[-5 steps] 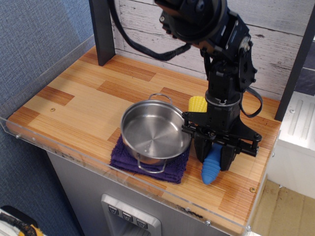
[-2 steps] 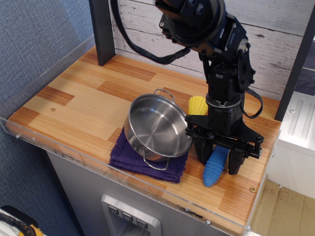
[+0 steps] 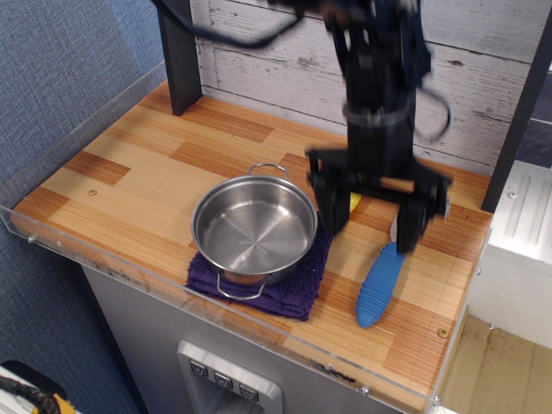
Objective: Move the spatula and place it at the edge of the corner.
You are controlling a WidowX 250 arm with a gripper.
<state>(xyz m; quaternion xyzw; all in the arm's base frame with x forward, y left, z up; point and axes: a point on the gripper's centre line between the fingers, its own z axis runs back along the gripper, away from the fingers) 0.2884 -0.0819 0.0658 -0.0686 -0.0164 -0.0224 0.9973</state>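
Lying near the corner (image 3: 442, 332), the spatula (image 3: 377, 288) sits free; jaws spread wide, empty.

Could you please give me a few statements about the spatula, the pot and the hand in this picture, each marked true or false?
1. The hand is shut on the spatula. False: its fingers are spread and raised above it, and the spatula lies free on the tabletop.
2. The steel pot sits on a purple cloth. True.
3. The pot holds the yellow toy corn. False: the pot is empty, and the corn peeks out behind the hand.
4. The spatula lies to the right of the pot, near the front edge. True.
5. The spatula lies on the purple cloth. False: it rests on bare wood beside it.
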